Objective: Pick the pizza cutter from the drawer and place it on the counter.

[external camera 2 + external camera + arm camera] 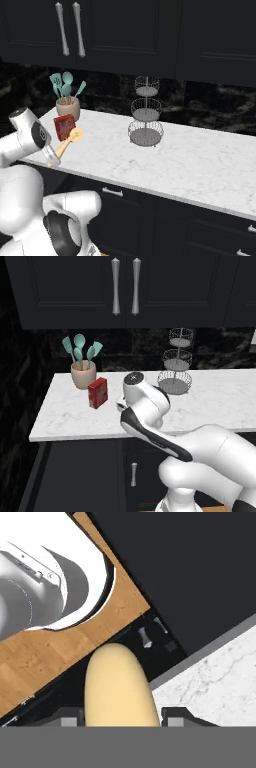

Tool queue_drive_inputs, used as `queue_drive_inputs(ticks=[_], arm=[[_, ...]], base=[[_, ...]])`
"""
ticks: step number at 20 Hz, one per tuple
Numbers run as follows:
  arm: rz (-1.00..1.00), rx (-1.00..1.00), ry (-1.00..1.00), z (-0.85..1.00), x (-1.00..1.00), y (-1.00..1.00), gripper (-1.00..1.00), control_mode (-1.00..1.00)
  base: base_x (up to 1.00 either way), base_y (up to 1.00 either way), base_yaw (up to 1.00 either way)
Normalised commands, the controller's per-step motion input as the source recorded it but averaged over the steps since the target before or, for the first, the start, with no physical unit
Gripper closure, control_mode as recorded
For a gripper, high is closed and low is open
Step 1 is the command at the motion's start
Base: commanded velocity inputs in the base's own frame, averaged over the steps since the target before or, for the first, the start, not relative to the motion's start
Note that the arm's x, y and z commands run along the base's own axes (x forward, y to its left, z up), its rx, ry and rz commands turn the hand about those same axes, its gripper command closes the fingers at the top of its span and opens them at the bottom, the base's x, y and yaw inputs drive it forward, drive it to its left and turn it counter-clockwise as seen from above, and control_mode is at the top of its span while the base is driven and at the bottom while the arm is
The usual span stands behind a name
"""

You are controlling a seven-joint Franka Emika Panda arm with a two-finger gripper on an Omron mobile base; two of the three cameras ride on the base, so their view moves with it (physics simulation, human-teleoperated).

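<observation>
While the counter [190, 155] spans mid-frame, the cutter [69, 141] hangs at left-centre of the right base view, over the slab's near edge. Gripper [51, 159] clenched on its tan handle. Judgement: carry further inboard, clear of the red box [64, 126], lower flat, then release.

Even, dim render — soft, slightly blurred

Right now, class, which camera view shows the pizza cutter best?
The right base view: the pizza cutter shows whole there, tan handle and pale wheel, held above the counter edge. The hand view shows just its handle end, close up, between the fingers. In the left base view the arm hides it.
</observation>
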Motion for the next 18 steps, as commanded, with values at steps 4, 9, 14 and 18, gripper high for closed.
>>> queue_drive_inputs(ticks=[4,9,14,18], arm=[[0.02,0.10,0.00,-0.11,0.65,-0.46,1.00,-1.00],[-0.01,0.04,0.14,0.01,1.00,0.01,1.00,-1.00],[0.00,0.03,0.15,0.00,1.00,0.01,1.00,-1.00],[0.00,0.03,0.19,0.00,1.00,0.10,1.00,-1.00]], base=[[0.00,0.00,0.00],[0.00,0.00,0.00],[0.00,0.00,0.00],[0.00,0.00,0.00]])
